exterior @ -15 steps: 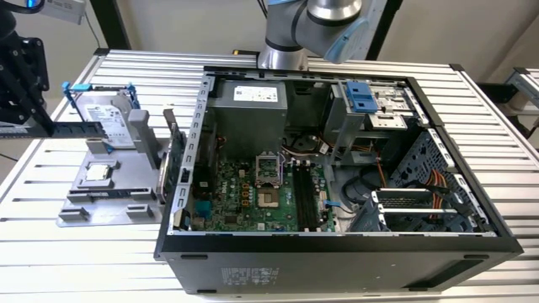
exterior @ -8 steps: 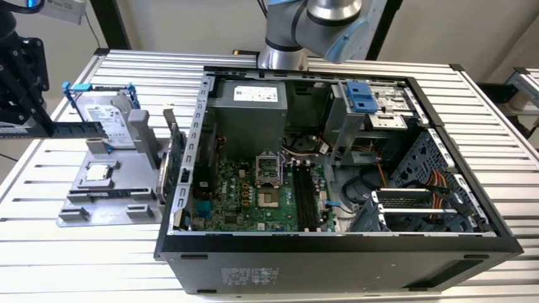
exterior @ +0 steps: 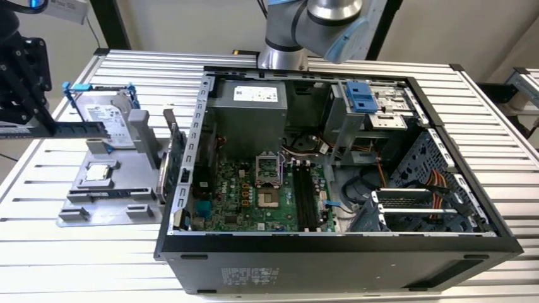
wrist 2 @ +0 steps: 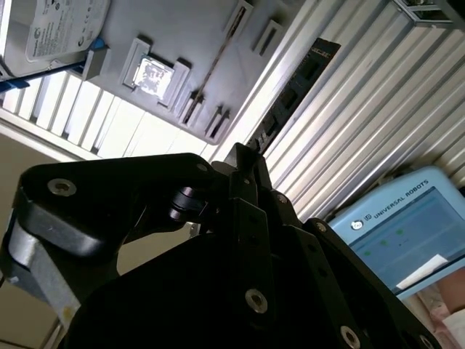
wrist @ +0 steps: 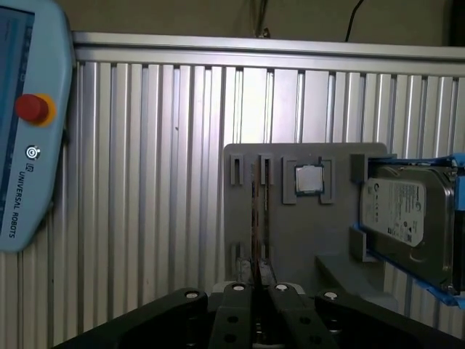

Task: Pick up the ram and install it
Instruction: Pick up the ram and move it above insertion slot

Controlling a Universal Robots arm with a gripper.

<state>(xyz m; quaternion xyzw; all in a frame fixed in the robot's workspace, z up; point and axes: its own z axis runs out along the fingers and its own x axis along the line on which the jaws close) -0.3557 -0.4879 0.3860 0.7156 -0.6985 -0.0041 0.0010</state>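
The black gripper has its jaws closed on the middle of the ram, a long narrow circuit-board stick with dark chips, over the ribbed aluminium surface. A grey plastic holder tray carries a small square silver chip beside a silver hard drive.

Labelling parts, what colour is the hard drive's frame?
Blue; the frame shows best in the first wrist view.

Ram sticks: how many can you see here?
1: the ram is gripped by the tool, at the exterior view's left near the hard drive. Others may be hidden inside the case.
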